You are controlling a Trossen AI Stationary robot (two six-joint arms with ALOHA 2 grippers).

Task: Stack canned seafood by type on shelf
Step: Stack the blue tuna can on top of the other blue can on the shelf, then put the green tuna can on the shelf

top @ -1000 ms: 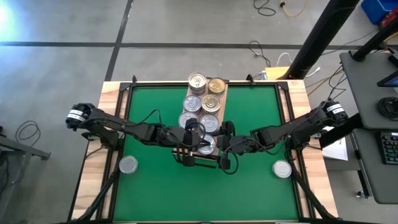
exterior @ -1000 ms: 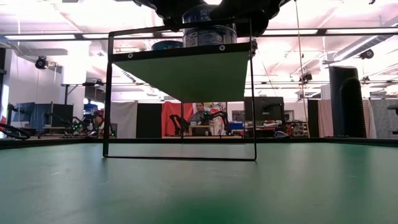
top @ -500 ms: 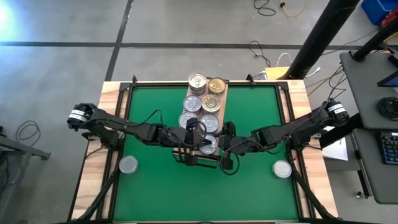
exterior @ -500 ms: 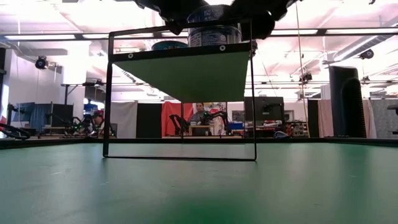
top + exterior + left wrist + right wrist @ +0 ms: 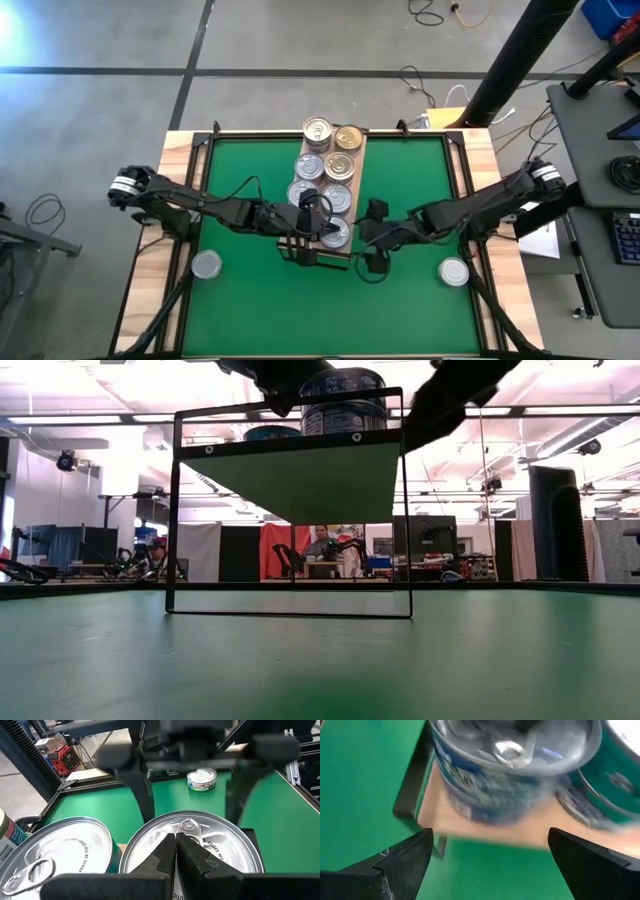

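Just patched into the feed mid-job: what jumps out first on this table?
Both arms meet at the near end of the shelf, a board up the table's middle packed with tins. The left gripper, shut, presses on the silver lid of the nearest tin. The right gripper stands open just off that tin. Two loose tins lie on the green mat, one each side.

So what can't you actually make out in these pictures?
- High view: the front can on the shelf is partly covered by the left gripper.
- Right wrist view: that can's label is blurred, unreadable.
- Low view: the stack is cut off by the top edge; only a few cans' sides show.
- Left wrist view: the right gripper blurs across.
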